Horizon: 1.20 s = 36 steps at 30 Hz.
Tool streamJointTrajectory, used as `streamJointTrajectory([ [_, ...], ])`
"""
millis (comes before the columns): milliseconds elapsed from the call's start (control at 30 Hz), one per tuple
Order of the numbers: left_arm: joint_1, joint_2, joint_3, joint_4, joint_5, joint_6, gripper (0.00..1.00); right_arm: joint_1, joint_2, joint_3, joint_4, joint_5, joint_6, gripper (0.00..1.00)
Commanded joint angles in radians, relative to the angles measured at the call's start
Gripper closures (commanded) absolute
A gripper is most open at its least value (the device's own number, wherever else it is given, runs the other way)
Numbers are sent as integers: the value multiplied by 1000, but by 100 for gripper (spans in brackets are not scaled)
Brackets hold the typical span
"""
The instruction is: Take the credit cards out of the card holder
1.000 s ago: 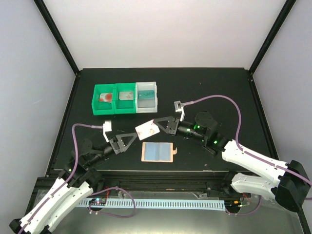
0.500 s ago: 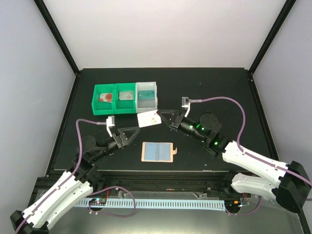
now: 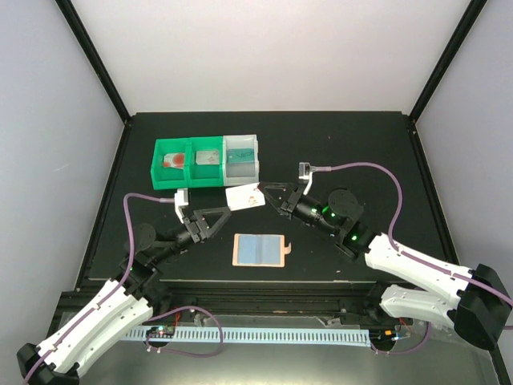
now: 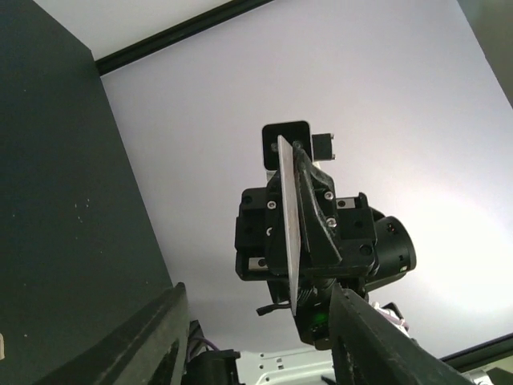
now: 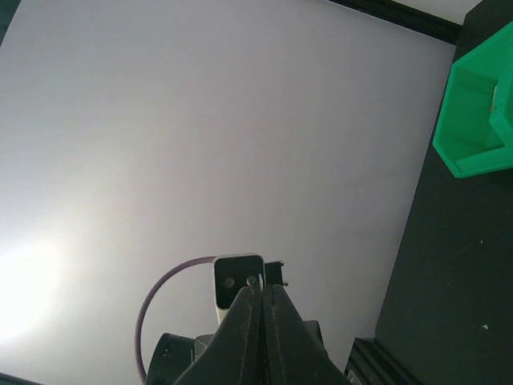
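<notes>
The card holder (image 3: 259, 249) lies open on the black table, tan with blue-grey pockets. A whitish credit card with pink marks (image 3: 245, 197) hangs in the air above and behind it, and my right gripper (image 3: 266, 195) is shut on its right end. My left gripper (image 3: 223, 214) is open at the card's left end. In the left wrist view the card (image 4: 287, 233) shows edge-on just ahead of the gap between my left fingers (image 4: 152, 337), touching neither. In the right wrist view my right gripper (image 5: 261, 295) pinches the thin card.
A green bin (image 3: 188, 163) and a white bin (image 3: 242, 159) stand side by side at the back left, each compartment with a card in it. The green bin (image 5: 479, 120) also shows in the right wrist view. The black frame rails border the table.
My right gripper carried the card up and back, away from the card holder. My left gripper rose to meet the card's left end, and its jaws have narrowed.
</notes>
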Motion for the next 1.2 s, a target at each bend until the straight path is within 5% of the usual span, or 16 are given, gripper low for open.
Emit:
streamJointTrajectory([
  [0, 4, -1, 30, 19, -26, 0, 52, 8, -12, -22, 45, 36, 22, 99],
  [367, 5, 65, 34, 87, -25, -25, 63, 8, -10, -40, 53, 23, 21, 99],
  [633, 4, 67, 29, 82, -33, -22, 98, 8, -6, -65, 71, 29, 33, 99],
  [867, 5, 58, 22, 48, -37, -7, 98, 8, -44, -74, 34, 42, -8, 96],
  [1167, 4, 22, 49, -70, -56, 81, 99, 6, -172, -107, -106, 94, -138, 71],
])
